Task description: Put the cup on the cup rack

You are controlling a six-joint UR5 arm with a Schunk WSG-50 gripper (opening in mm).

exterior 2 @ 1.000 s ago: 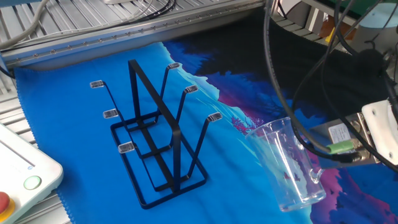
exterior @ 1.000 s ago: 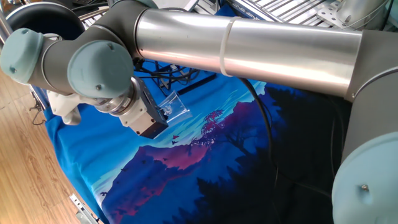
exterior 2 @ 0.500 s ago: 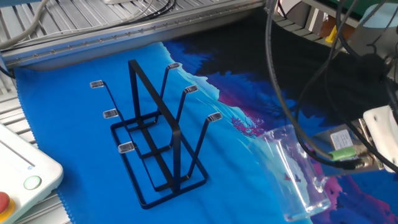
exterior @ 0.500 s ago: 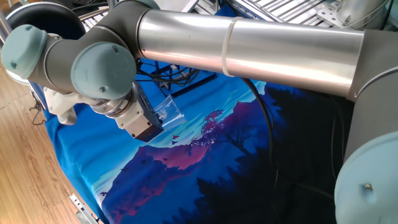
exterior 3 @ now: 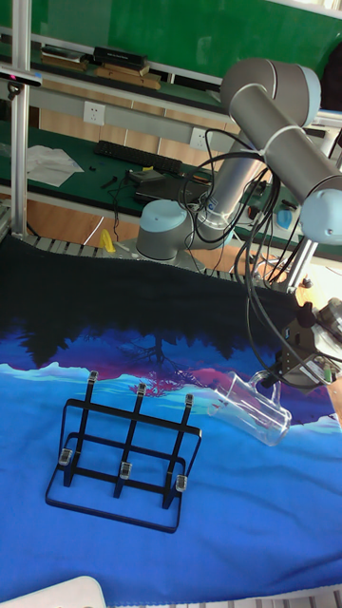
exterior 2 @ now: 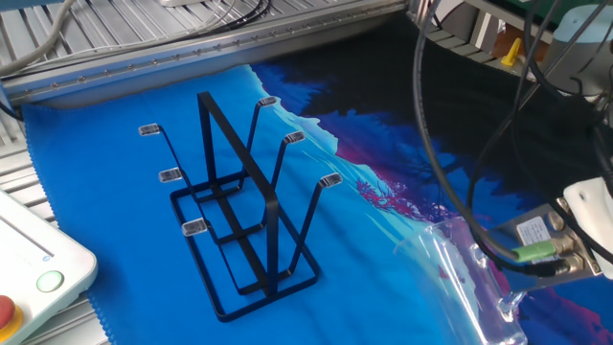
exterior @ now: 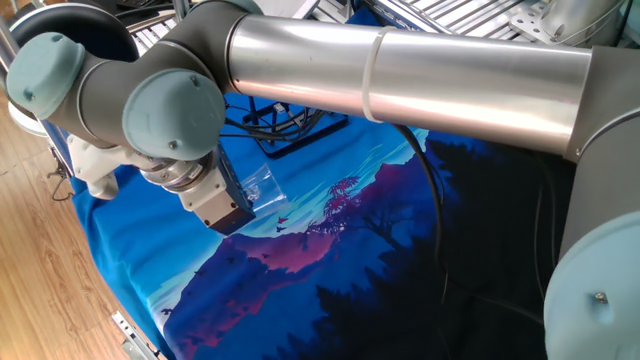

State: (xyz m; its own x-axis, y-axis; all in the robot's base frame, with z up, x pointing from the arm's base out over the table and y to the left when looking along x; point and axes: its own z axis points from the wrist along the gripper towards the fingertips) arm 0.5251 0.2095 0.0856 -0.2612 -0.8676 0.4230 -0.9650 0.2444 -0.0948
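We have the cup (exterior 3: pixel 249 410) off the cloth and tipped well over, its open mouth turned sideways toward the cup rack (exterior 3: pixel 123 456), its base end lower and away from the rack. In the tall fixed view it hangs just above the blue printed cloth (exterior 3: pixel 237 513), near the rack's right end but apart from it; we see no contact between glass and wire. In the other fixed view only the cup's upper part shows at the lower right corner, clear of the rack's pegs.

We judge the gripper to be clamped on the cup near its handle side, since the glass is carried tilted in the air, though the fingertips themselves are mostly hidden by the glass and the wrist.

So we count the pick as done and the cup tipped but not yet inverted as hanging needs. What is left, in our view, is the turn mouth-down, the carry across to a peg, threading the mouth over it, and letting go. All six pegs stand bare.
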